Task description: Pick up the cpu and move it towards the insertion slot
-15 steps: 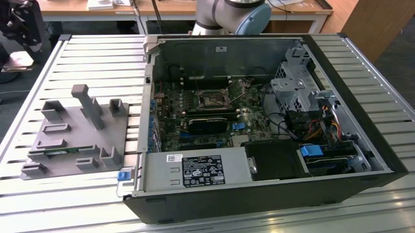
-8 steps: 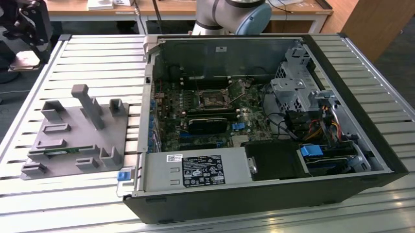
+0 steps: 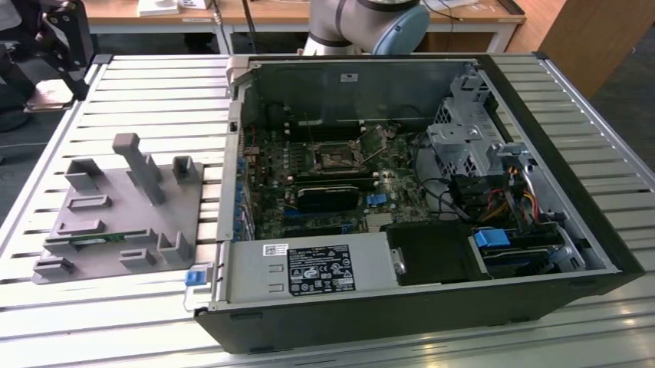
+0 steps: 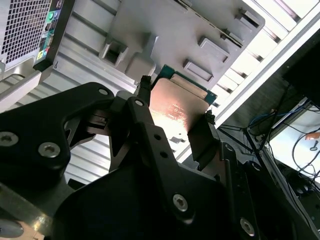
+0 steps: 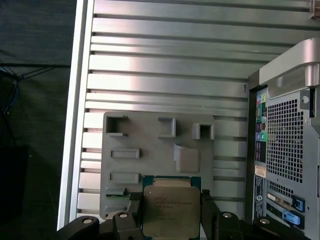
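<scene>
The cpu (image 5: 170, 209), a flat square chip with a silvery top and a green rim, hangs above the grey holder block (image 5: 150, 150). My gripper (image 5: 171, 214) is shut on it, one black finger on each of two opposite edges. In the second wrist view the cpu (image 4: 177, 107) shows its shiny face between the same fingers of the gripper (image 4: 176, 111), with the holder block (image 4: 170, 25) behind it. The insertion slot (image 3: 336, 157), a square black socket with a metal frame, lies on the motherboard inside the open computer case (image 3: 409, 192).
The holder block (image 3: 113, 207) stands on the slatted metal table (image 3: 153, 92) at the exterior view's left of the case, with upright posts and a green memory stick (image 3: 97, 239) in it. The case's back panel (image 5: 285, 140) is close beside the block. The arm's base (image 3: 363, 23) stands behind the case.
</scene>
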